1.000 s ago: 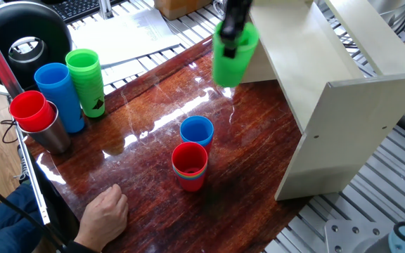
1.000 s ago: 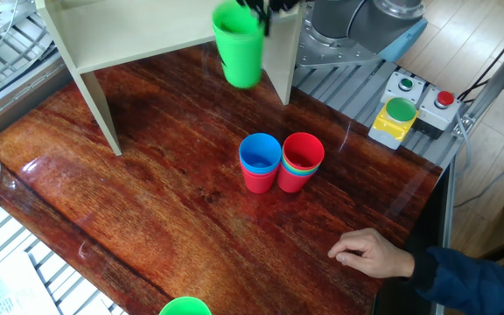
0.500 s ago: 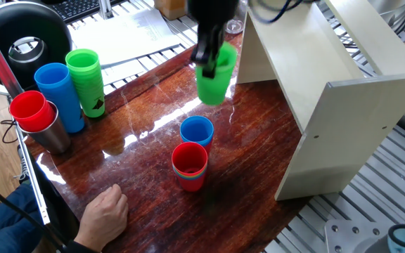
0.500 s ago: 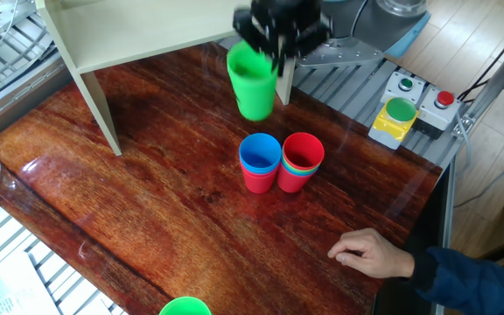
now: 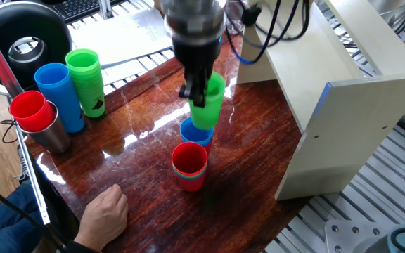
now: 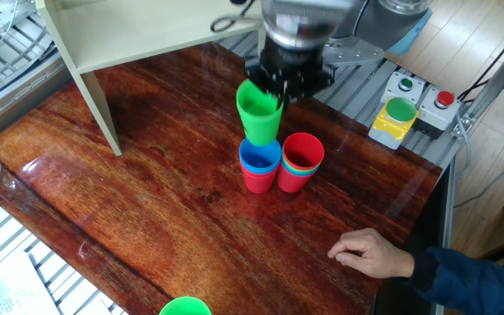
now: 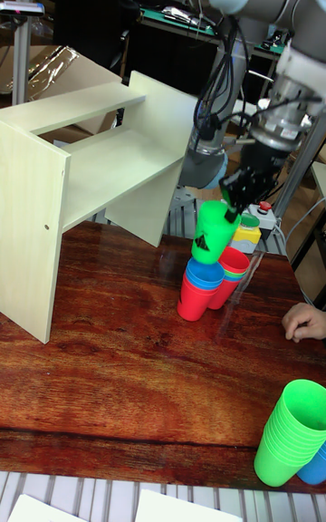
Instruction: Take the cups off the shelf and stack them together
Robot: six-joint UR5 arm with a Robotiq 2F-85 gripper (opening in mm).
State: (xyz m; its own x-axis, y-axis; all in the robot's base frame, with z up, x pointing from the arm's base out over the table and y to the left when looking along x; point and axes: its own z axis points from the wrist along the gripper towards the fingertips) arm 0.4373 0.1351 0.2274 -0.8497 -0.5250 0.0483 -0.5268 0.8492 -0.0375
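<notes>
My gripper (image 5: pixel 197 90) grasps the green cup (image 5: pixel 207 104), tilted slightly, just above the blue-topped stack (image 5: pixel 196 131).

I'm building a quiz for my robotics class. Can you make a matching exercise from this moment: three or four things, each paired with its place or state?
Things:
1. green cup
2. blue cup
3. shelf
4. person's hand

States:
A. resting on the table edge
B. no cups on it
C. held by the hand
D. nested in a red cup, directly under the held cup

Pairs: 1-C, 2-D, 3-B, 4-A
</notes>
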